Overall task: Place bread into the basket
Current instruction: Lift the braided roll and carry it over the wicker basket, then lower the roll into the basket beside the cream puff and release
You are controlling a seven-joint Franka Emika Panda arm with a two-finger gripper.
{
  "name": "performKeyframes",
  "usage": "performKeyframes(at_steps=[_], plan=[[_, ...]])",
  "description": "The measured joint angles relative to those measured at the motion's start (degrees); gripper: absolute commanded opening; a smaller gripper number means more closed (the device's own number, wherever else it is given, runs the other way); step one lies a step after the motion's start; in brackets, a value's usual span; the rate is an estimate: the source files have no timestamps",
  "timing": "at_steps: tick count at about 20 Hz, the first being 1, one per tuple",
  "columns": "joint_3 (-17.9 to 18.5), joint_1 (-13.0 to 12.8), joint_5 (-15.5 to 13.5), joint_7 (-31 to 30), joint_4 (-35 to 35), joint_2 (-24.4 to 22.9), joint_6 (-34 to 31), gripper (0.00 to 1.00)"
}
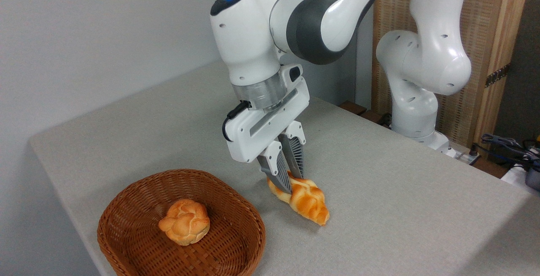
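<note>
The bread (309, 202) is a braided golden-orange loaf lying on the grey table just right of the basket, its pointed end toward the front right. My gripper (291, 184) stands over its rear end, with both ribbed fingers (278, 170) pressed against the loaf's sides, shut on it. The loaf still touches the table. The basket (126, 208) is brown woven wicker at the front left, a short gap from the loaf.
A small round knotted bun (184, 221) lies inside the basket. The table's (400, 208) left edge runs close beside the basket. The arm's base (415, 111) stands at the back right, with cables (510, 147) and a wooden panel behind it.
</note>
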Motion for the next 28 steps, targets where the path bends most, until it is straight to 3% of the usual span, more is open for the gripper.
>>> performKeyframes(at_steps=[4, 9, 13, 15, 16, 17, 19, 23, 28], plan=[[-0.02, 0.00, -2.24, 0.00, 1.65, -0.42, -0.03, 0.27], [-0.03, 0.00, -7.53, 0.00, 5.52, -0.60, 0.41, 0.27], [0.00, 0.01, -9.71, 0.00, 7.70, -0.53, 4.82, 0.32], [0.03, 0.03, -10.09, 0.00, 7.73, -0.04, 8.21, 0.40], [0.05, 0.05, -10.10, 0.00, 7.73, 0.49, 9.96, 0.55], [0.07, 0.06, -10.10, -0.01, 7.73, 1.18, 11.80, 0.77], [0.09, 0.08, -10.39, -0.03, 7.72, 2.79, 15.87, 0.92], [0.10, 0.16, -13.33, -0.04, 7.73, 5.27, 21.80, 1.00], [0.10, 0.24, -13.58, -0.04, 7.84, 5.58, 22.07, 1.00]])
